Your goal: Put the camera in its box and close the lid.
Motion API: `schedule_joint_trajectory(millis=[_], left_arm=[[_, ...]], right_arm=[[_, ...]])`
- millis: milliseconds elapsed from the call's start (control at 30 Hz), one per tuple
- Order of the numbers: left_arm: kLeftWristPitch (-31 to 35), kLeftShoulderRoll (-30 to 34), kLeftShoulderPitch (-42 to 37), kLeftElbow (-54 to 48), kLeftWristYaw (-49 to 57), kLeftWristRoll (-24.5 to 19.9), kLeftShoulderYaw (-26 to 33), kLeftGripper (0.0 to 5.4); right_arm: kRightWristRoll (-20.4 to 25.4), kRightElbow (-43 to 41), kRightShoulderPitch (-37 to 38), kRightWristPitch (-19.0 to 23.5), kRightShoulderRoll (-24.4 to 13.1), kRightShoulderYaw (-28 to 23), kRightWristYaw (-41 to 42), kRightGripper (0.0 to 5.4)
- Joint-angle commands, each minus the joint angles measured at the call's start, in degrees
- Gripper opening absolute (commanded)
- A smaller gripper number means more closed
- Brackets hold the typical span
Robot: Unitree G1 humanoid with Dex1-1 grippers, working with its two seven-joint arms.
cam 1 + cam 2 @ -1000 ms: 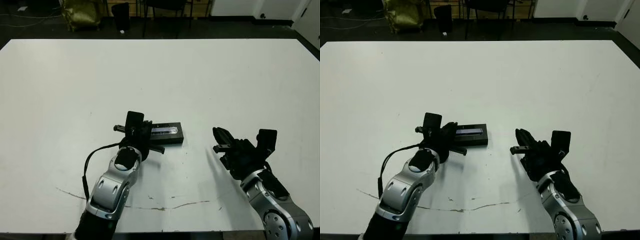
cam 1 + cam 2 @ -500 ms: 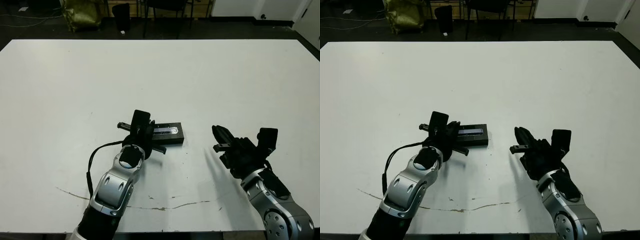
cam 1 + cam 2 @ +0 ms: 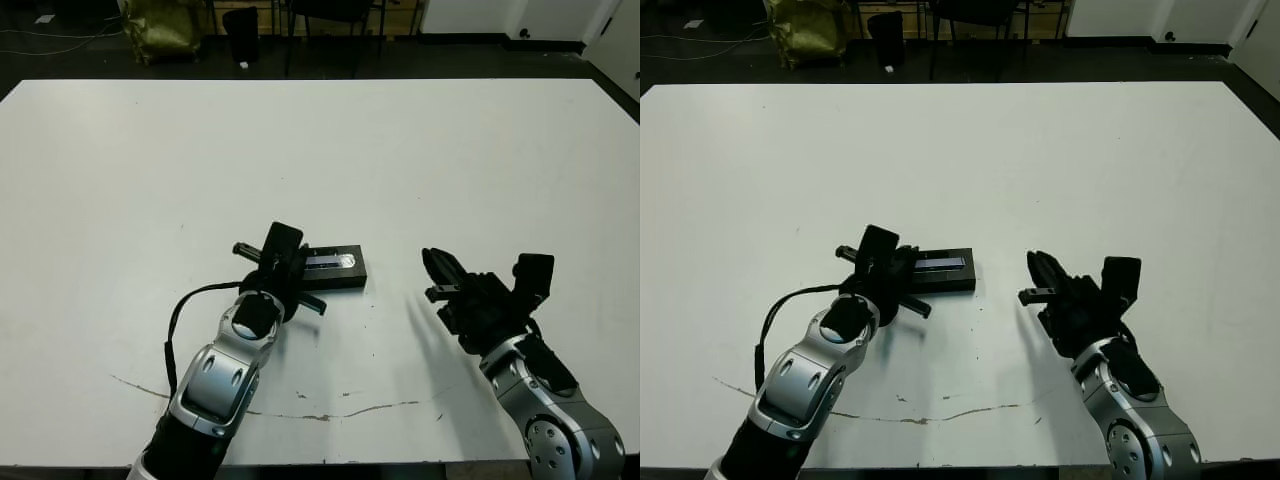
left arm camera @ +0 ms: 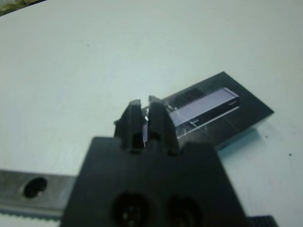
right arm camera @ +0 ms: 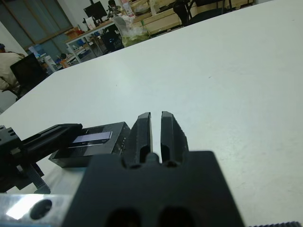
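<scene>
my left hand (image 4: 145, 109) is clenched, empty, at the lid's (image 3: 335, 267) 9 o'clock end. the lid sits on the box on the table (image 3: 400, 160). my right hand (image 5: 155, 124) is clenched at its 3 o'clock, well apart.

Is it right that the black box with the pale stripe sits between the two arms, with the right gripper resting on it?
Not quite. The left gripper is at the lid, as the left eye view shows. The right gripper sits apart on bare table, touching nothing.
</scene>
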Motion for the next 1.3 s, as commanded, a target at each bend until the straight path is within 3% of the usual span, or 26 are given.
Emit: schedule_joint_trajectory(millis=[33, 200, 333, 600, 700, 833, 1300], left_arm=[[-0.17, 0.18, 2.82, 1.37, 0.58, -0.86, 3.13, 0.02], [-8.42, 0.72, 5.86, -3.88, -0.11, -3.53, 9.19, 0.02], [-16.34, 2.30, 9.79, -9.94, -3.39, -8.39, 14.63, 0.02], [-22.15, 3.53, 16.33, -20.81, -5.12, -20.09, 27.86, 0.02], [-25.81, 4.50, 19.49, -21.66, -5.74, -21.46, 30.84, 0.02], [-29.45, 4.78, 23.72, -20.64, -6.47, -21.98, 31.71, 0.02], [-32.48, 4.47, 23.94, -16.48, -4.93, -21.98, 29.27, 0.02]], right_arm=[[-0.25, 0.27, 0.81, 0.43, -0.15, -0.61, -0.78, 0.00], [-1.51, -0.10, 0.68, 0.50, -0.59, -0.96, -1.98, 0.00], [-2.18, 0.85, 0.14, -1.32, -0.75, -2.00, -1.51, 0.00], [-5.67, 2.29, -0.03, -5.08, -1.01, -2.66, -1.86, 0.00], [-7.46, 3.10, 0.12, -7.16, -0.72, -2.77, -2.15, 0.00], [-10.51, 5.00, 0.23, -10.85, -1.55, -2.45, -1.36, 0.00], [-13.69, 5.23, 3.14, -13.67, -0.49, -0.97, -1.85, 0.00]])
